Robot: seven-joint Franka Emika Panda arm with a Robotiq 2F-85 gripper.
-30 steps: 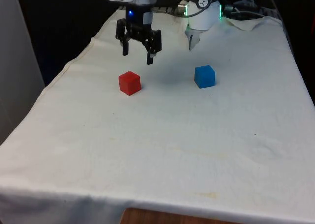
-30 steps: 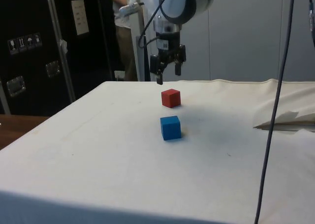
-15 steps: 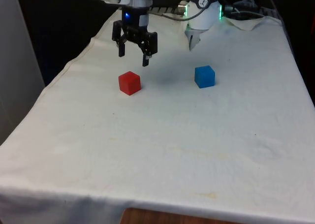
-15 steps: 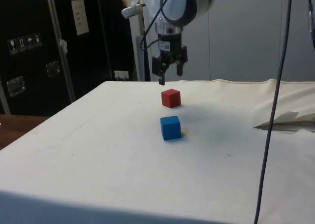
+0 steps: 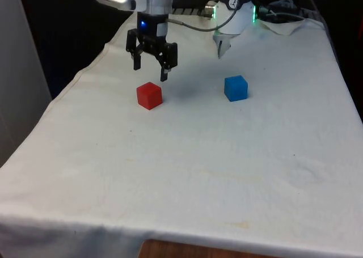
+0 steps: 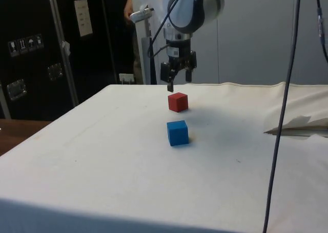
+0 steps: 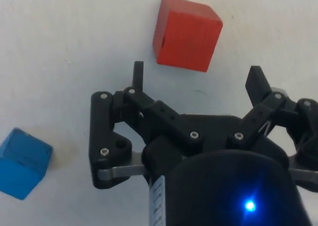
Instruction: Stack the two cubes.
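Having shifted toward the front view's lower left, the gripper [image 5: 151, 68] is hovering released above the red cube [image 5: 150, 94], lining up to grasp it, the blue cube [image 5: 235, 88] waiting well apart at right.

A white tablecloth [image 5: 198, 167] covers the table, dark cabinets [image 6: 31, 48] stand behind.

The claw [image 7: 196, 77] hangs with its two black fingers [image 7: 138, 74] spread wide over the white surface [image 7: 74, 47], holding nothing. A red cube [image 7: 186, 33] sits just beyond the fingertips, seemingly clear of both. A blue cube [image 7: 21, 163] lies well apart, partly cut off at the edge.
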